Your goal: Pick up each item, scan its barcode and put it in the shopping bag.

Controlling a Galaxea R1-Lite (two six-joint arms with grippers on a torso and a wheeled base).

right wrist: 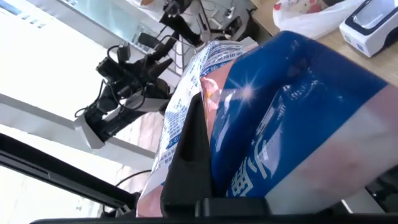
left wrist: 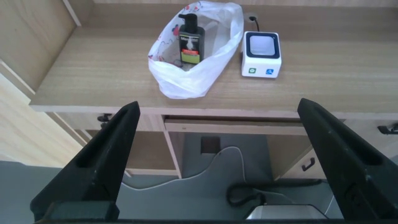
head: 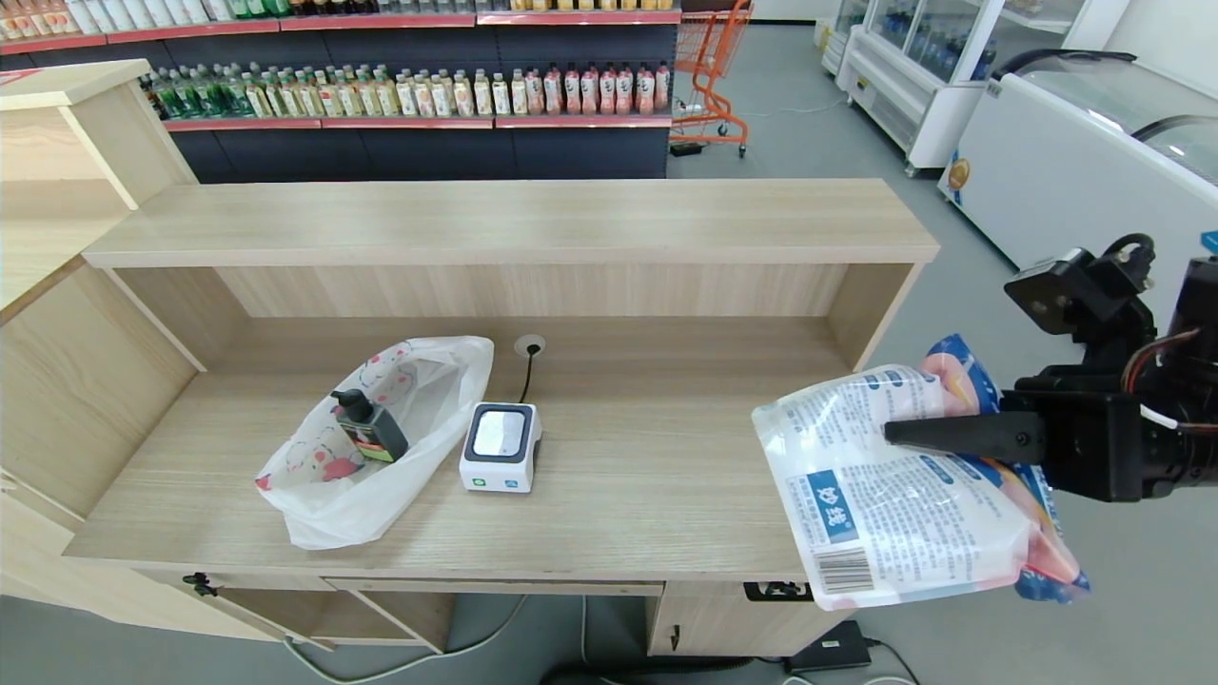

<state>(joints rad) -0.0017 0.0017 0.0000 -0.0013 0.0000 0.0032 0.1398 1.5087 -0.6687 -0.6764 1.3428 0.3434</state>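
Note:
My right gripper [head: 937,433] is shut on a large blue and white snack bag [head: 885,495], held in the air off the counter's right front corner, its barcode facing the head camera. In the right wrist view the snack bag [right wrist: 292,118] fills the space between the fingers [right wrist: 193,149]. The white barcode scanner [head: 500,445] sits mid-counter. To its left lies the open white shopping bag [head: 314,476] with a dark pump bottle [head: 369,426] inside. My left gripper [left wrist: 217,168] hangs open above and in front of the counter's front edge, facing the shopping bag [left wrist: 186,74] and scanner [left wrist: 261,54].
The wooden counter [head: 618,476] has a raised back shelf [head: 504,224] and side walls. The scanner's black cable [head: 526,371] runs to a hole at the back. Freezers [head: 1075,162] stand to the right, drink shelves [head: 419,95] behind.

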